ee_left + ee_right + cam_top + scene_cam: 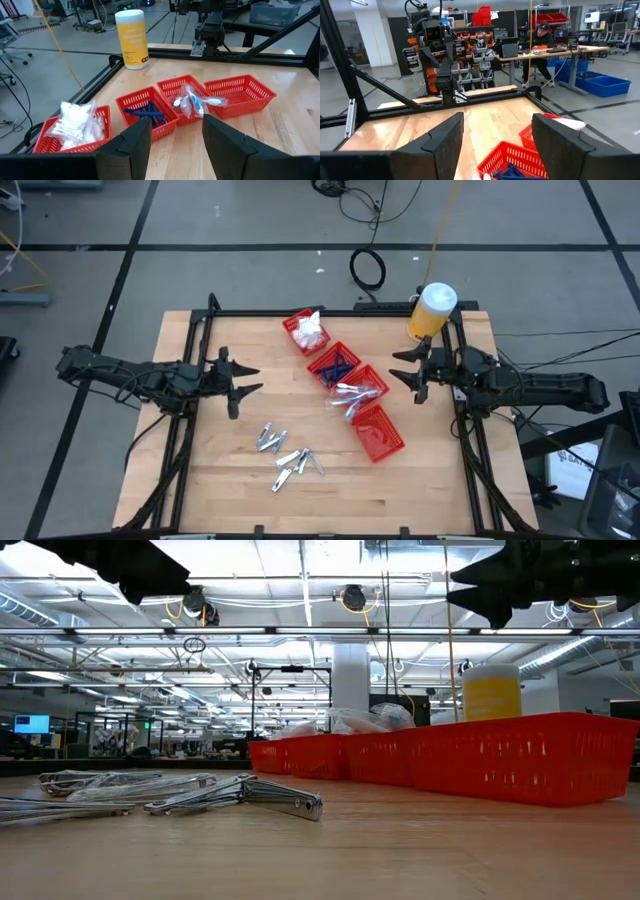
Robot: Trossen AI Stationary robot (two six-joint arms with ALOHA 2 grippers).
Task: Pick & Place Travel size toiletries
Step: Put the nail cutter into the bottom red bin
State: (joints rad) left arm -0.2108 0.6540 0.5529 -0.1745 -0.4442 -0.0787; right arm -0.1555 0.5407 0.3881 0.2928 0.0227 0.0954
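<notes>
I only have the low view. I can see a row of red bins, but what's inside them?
Observer: From above there are four. One holds white packets, the next dark blue pieces, the third clear-wrapped sticks.
Operator: And the fourth?
Observer: The fourth bin is empty.
Operator: Where are the claws?
Observer: The left claw hovers left of the row and the right claw right of it. Both are open, holding nothing.

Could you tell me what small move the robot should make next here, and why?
Probably lower the open left gripper toward the silvery pieces lying loose on the table. Three of the four red bins already hold items, while the end bin is empty. The right gripper waits, open, beside the yellow bottle.
</notes>
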